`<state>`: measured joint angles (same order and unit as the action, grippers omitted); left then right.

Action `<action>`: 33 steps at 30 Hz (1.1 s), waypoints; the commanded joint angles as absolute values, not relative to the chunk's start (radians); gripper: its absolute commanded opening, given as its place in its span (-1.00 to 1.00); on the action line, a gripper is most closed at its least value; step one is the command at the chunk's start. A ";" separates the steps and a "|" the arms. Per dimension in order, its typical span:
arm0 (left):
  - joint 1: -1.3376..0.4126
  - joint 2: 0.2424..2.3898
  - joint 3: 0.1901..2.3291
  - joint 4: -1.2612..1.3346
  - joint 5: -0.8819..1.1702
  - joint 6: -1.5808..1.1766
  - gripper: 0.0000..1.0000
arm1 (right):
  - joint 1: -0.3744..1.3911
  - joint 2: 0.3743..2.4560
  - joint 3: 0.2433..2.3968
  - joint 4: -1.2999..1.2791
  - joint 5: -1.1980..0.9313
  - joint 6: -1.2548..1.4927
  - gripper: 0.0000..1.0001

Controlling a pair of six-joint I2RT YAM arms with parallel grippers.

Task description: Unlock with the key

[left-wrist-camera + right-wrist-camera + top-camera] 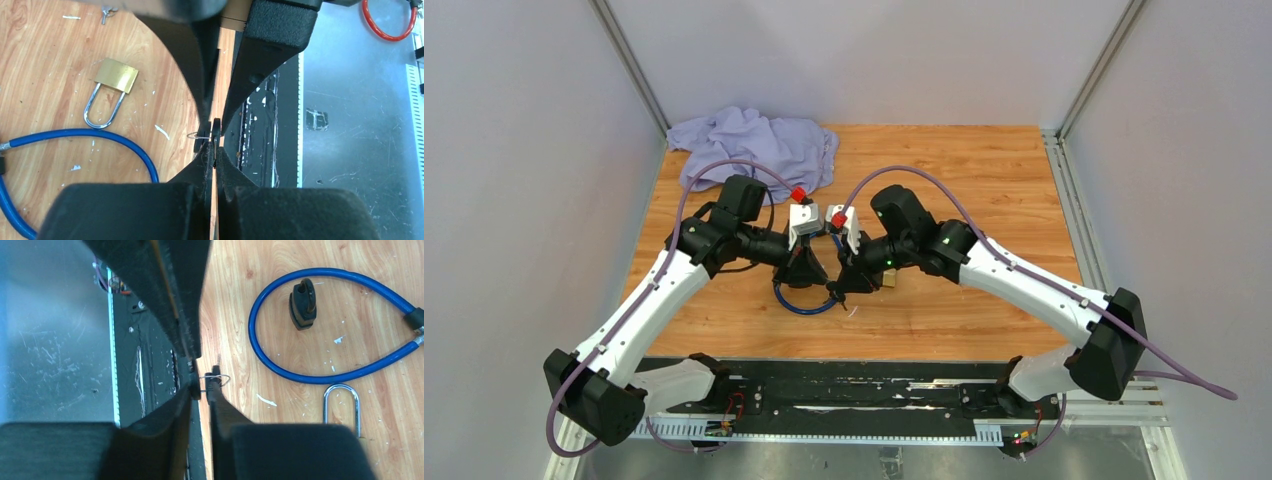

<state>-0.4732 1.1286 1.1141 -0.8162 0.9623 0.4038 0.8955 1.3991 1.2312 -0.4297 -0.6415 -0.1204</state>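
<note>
Brass padlock (116, 75) beside blue cable (100, 137); left tool pinched on key (216, 380), right one opening.

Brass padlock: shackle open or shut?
Cannot tell: the brass padlock lies flat, both shackle legs reaching its body; whether they are latched isn't visible.

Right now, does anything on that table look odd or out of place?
A crumpled purple cloth lies at the far left corner, unrelated to locks. White flecks litter the wood near the brass padlock. The left claw pinches one small key as the right claw opens.
</note>
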 commanded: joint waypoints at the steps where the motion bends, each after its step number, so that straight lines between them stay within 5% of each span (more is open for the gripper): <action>1: -0.477 1.129 1.130 -0.804 0.996 0.368 -0.99 | 0.862 1.342 1.203 -0.334 -0.620 -0.065 -0.47; 6: -0.477 1.104 1.126 -0.672 1.004 0.183 -0.99 | 0.800 1.191 1.014 -0.025 -0.660 0.053 0.02; 9: -0.476 1.078 1.098 -0.509 1.010 0.003 -0.99 | 0.758 1.143 0.928 0.133 -0.723 0.144 0.14; 20: -0.474 1.063 1.070 -0.196 1.050 -0.368 -0.99 | 0.629 1.130 0.726 0.807 -0.838 0.620 0.14; 28: -0.472 1.050 1.061 -0.105 1.061 -0.469 -0.99 | 0.583 1.248 0.639 1.402 -0.830 1.003 -0.06; 33: -0.472 1.043 1.063 -0.078 1.061 -0.495 -0.99 | 0.576 1.336 0.644 1.543 -0.838 1.138 -0.13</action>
